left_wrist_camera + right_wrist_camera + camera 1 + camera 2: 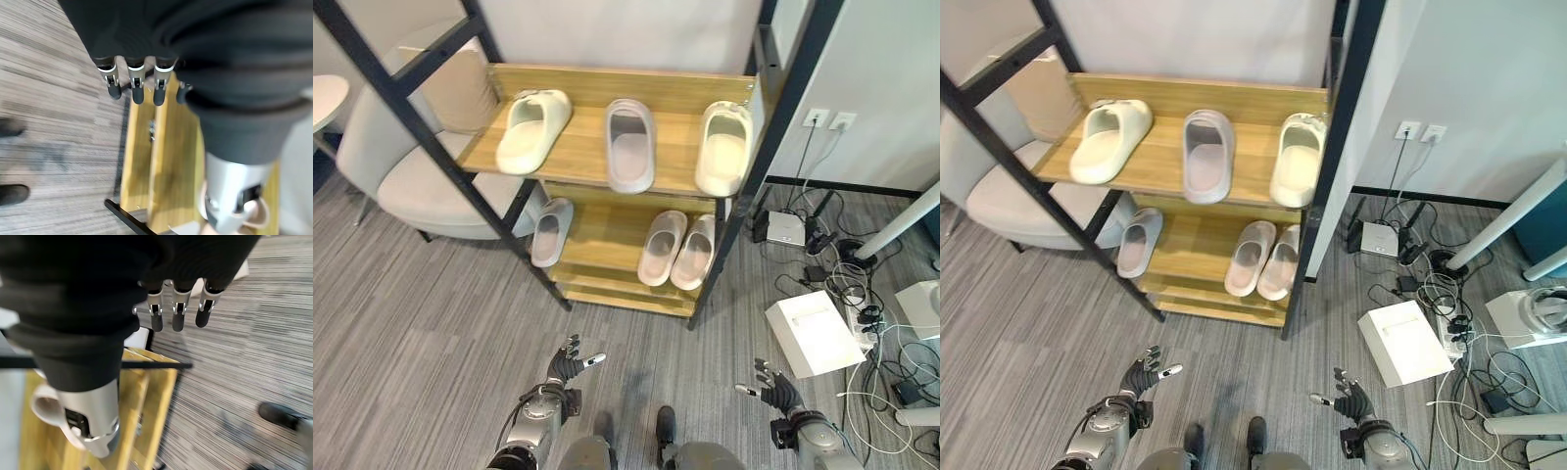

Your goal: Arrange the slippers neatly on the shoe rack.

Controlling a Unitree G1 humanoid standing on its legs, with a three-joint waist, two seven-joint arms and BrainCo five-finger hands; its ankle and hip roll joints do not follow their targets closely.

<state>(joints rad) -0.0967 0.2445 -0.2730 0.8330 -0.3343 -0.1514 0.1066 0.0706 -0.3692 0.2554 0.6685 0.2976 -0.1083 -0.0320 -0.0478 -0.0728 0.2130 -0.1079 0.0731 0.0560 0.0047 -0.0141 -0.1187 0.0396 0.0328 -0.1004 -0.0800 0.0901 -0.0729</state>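
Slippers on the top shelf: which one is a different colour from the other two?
The middle slipper. It is pale grey-lilac, while the left slipper and the right slipper beside it are both cream.

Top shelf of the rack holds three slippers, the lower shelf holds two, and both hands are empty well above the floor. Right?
Not quite: the lower shelf holds three slippers, one grey slipper at its left end and a pair at the right, as the left eye view shows. The top shelf does hold three, and the left hand and right hand are open and empty well above the floor.
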